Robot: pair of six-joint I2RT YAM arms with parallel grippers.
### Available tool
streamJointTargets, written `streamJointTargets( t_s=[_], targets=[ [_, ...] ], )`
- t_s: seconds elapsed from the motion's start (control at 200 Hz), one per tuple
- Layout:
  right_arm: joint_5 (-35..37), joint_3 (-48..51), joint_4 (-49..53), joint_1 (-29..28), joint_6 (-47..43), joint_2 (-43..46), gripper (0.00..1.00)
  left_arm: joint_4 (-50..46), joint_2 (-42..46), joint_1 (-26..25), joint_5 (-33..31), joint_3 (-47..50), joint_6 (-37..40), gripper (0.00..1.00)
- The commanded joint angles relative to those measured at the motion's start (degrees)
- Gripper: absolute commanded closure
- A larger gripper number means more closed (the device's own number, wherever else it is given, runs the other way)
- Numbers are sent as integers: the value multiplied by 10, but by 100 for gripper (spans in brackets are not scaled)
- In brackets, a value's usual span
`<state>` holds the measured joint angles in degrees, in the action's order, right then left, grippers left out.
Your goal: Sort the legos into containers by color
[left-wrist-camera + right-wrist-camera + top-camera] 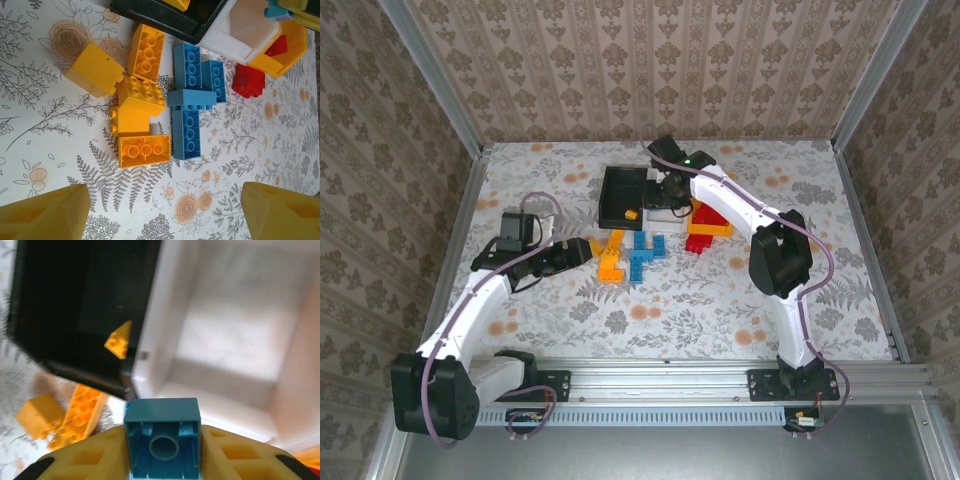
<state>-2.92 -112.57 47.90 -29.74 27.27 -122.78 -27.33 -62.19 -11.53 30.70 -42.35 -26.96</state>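
Loose legos lie mid-table: several orange-yellow bricks (137, 100), several blue bricks (192, 95) and a red brick (248, 81). My left gripper (165, 215) hovers just short of them, open, with bare table between its fingers; from above it (575, 252) sits left of the pile. My right gripper (162, 445) is shut on a blue brick (162, 415) and holds it over the near rim of the white bin (235, 315). The black bin (75, 300) to its left holds one orange-yellow brick (120, 340). The orange-yellow bin (285, 52) contains a red brick (277, 46).
The three bins stand side by side at the back centre, black (625, 195) on the left and orange-yellow (712, 222) on the right, the right arm (740, 205) reaching over them. More red bricks (700, 243) lie in front of the orange-yellow bin. Patterned walls enclose the table.
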Motion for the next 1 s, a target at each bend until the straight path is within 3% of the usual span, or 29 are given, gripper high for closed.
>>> streamJointTargets(
  t_s=[0.0,0.27,0.47,0.6,0.835,0.995],
  targets=[
    [22,-10,23,10,-10,-20,62,-7,-5,2,8,8,15,19],
    [12,-12,15,22,-20,-51,59,-23,-50,-52,-18,-15,29,19],
    [12,0,5,26,-27,-37,40,-28,-81,-115,-64,-36,27,19],
    [10,27,-5,27,-28,-4,36,-31,-103,-166,-94,-52,20,19],
    [-9,239,-103,27,14,161,36,-39,-171,-257,-162,-100,12,24],
    [-15,391,-145,27,39,270,36,-52,-242,-293,-194,-147,14,31]
  ],
)
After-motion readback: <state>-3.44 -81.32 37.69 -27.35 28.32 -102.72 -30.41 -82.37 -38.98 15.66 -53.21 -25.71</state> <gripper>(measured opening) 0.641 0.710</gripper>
